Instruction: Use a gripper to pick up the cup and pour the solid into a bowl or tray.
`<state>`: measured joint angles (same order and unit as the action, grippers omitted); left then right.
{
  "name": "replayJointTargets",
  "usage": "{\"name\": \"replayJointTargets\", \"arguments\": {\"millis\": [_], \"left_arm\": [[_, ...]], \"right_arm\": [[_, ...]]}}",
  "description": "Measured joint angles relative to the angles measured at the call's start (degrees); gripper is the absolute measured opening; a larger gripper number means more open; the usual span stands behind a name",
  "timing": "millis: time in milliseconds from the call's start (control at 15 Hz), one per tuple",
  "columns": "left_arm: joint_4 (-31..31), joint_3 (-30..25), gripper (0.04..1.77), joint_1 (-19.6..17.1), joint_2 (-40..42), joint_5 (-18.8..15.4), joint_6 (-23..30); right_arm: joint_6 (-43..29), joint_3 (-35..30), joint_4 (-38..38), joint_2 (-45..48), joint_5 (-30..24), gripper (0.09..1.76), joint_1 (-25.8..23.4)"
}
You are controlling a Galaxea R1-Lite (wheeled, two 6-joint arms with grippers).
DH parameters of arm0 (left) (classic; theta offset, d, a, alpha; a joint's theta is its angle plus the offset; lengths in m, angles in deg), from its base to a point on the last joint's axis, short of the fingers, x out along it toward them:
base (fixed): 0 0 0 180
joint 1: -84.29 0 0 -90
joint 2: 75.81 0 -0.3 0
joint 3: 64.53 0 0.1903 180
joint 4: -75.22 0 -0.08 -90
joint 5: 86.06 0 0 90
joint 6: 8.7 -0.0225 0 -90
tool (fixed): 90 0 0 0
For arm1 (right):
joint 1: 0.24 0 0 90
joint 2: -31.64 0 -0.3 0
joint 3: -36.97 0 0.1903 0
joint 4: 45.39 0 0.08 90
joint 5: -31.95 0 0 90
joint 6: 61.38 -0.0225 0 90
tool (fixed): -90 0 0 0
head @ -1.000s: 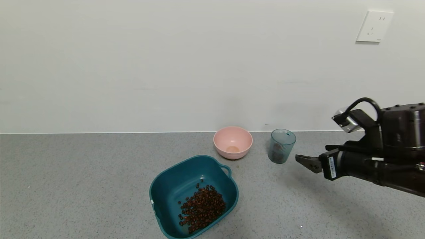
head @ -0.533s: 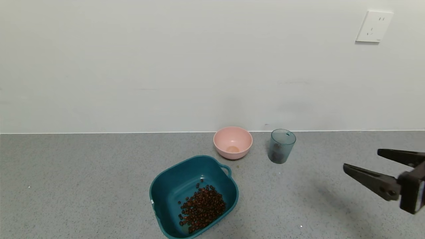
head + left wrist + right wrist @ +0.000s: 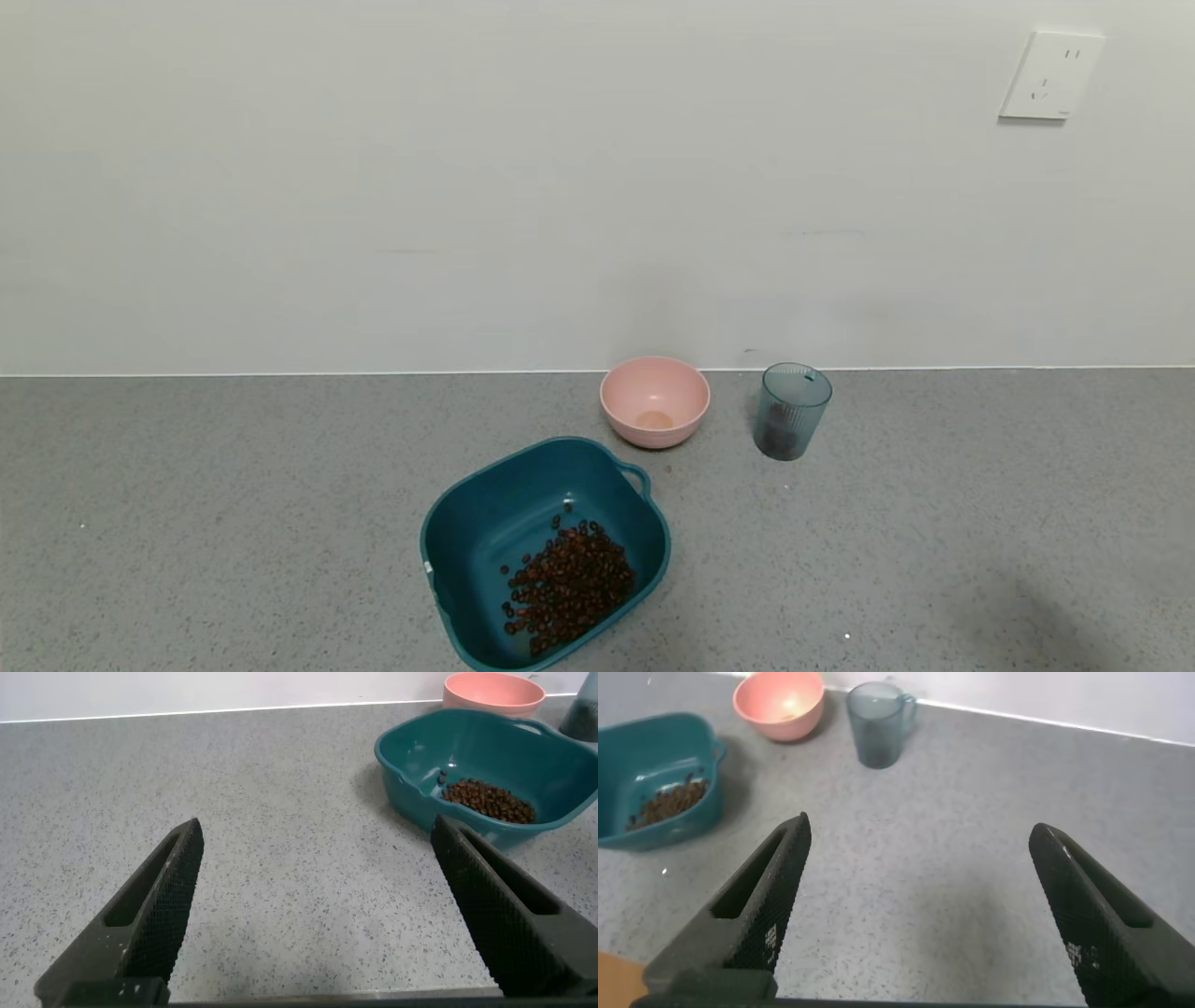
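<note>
the teal tub (image 3: 467, 523) sits on the grey surface (image 3: 233, 523) with the coffee beans (image 3: 568, 583) heaped in its near corner. just beyond the tub stands the pink bowl (image 3: 654, 399), and beside that bowl, on the side away from the tub, the cup (image 3: 792, 411) is upright and empty. the right hand (image 3: 920, 905) hangs wide open over bare surface, well apart from the tub. the left hand (image 3: 318, 905), also wide open, is parked low near the tub's other side.
</note>
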<state>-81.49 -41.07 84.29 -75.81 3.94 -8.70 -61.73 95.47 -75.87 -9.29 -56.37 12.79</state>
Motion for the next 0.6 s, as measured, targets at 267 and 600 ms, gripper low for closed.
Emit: {"name": "replayJointTargets", "arguments": {"millis": [267,600], "left_arm": [[0.0,0.0,1.75,0.0,0.0,0.0,0.0],[0.0,0.0,1.75,0.0,0.0,0.0,0.0]], "right_arm": [[0.1,-2.6,-2.9,10.3,0.1,1.70,-4.5],[0.2,-4.8,-6.1,24.0,-0.3,1.70,-9.9]]}}
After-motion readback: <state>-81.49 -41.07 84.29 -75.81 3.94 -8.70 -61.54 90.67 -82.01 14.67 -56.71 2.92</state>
